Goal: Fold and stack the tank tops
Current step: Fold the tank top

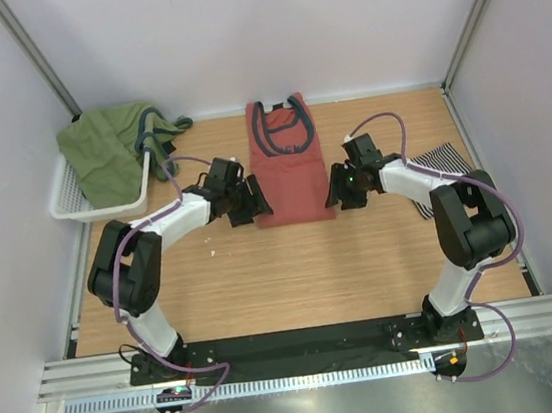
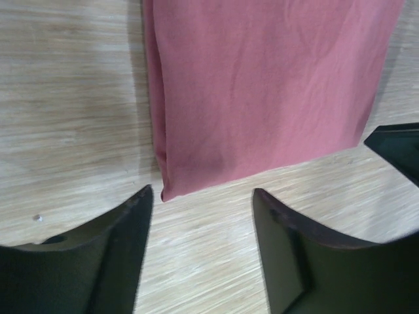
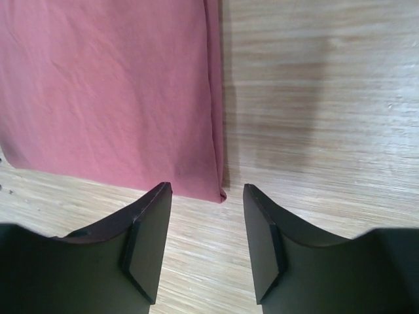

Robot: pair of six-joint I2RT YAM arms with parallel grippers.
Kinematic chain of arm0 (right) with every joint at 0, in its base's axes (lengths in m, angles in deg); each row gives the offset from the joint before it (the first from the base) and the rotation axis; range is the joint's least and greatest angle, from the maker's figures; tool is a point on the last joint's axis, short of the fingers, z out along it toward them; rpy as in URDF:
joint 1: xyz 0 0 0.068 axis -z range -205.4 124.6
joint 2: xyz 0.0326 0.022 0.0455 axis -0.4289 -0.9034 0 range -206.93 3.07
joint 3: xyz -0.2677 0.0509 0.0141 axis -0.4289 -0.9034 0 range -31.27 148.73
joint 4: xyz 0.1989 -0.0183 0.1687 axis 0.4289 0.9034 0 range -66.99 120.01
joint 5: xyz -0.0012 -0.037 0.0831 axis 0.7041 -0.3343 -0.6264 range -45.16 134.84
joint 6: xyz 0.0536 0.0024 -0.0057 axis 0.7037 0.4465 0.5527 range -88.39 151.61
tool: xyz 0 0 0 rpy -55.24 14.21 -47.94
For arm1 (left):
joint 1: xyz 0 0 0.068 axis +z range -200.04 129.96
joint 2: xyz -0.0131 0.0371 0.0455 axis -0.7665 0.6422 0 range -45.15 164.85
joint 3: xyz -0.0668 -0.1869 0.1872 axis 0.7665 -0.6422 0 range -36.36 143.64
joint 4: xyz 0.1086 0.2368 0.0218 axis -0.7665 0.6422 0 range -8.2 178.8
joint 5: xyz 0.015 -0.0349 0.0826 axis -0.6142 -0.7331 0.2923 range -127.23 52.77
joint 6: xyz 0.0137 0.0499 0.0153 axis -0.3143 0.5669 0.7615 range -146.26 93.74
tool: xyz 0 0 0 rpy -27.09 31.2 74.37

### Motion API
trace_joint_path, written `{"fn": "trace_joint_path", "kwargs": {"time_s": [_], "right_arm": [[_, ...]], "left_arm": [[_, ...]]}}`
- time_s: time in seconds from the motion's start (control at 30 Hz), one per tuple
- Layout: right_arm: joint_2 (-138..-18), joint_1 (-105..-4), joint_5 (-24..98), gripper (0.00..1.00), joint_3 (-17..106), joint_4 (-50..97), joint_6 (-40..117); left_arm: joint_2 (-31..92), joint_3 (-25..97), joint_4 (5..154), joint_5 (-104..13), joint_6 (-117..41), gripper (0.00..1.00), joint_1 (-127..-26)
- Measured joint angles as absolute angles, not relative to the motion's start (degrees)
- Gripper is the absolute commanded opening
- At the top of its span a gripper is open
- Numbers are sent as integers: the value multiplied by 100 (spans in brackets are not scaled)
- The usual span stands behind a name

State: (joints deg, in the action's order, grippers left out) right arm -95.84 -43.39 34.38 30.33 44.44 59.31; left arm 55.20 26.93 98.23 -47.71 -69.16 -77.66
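1. Top view. Logged salmon-red tank top (image 1: 290, 170) folded to a narrow rectangle, flat on desk (image 1: 295, 275) toward 12 o'clock, dark-trimmed neck at the far end.
2. Logged striped tank top (image 1: 444, 160) at 3 o'clock near the desk edge, partly under the right arm, well apart from the red one.
3. Noted white basket (image 1: 71, 196) at 10 o'clock, green cloth (image 1: 108, 151) heaped in it.
4. Located left tool (image 1: 255, 205) at the red top's 7 o'clock corner and right tool (image 1: 336, 193) at its 5 o'clock corner.
5. Left wrist view. Recorded left tool (image 2: 203, 195) spread open, gripping nothing, only bare desk (image 2: 203, 261) between the fingers (image 2: 111, 255). Marked folded corner of salmon-red tank top (image 2: 262, 85) just beside the left fingertip; cannot tell whether touching. Spotted dark tip of right tool (image 2: 399, 147) at 3 o'clock.
6. Right wrist view. Recorded right tool (image 3: 206, 188) spread open, gripping nothing. Marked corner of salmon-red tank top (image 3: 111, 91) at 12 o'clock, just ahead of the gap between fingers (image 3: 141, 248), over desk (image 3: 314, 98).
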Motion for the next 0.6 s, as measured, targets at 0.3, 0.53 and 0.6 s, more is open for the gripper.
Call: {"fn": "trace_joint_path", "kwargs": {"time_s": [0.3, 0.53, 0.6], "right_arm": [[-9650, -4366, 3187, 43, 2880, 4263, 5876], [-9768, -4366, 3073, 38, 2723, 4136, 5870], [-9770, -4366, 3071, 33, 2668, 4123, 5868]], "left_arm": [[5673, 2562, 9464, -4863, -6981, 50, -7768], [5864, 2394, 9388, -4915, -7079, 48, -7770], [5864, 2389, 9348, -4904, -7088, 42, -7770]]}}
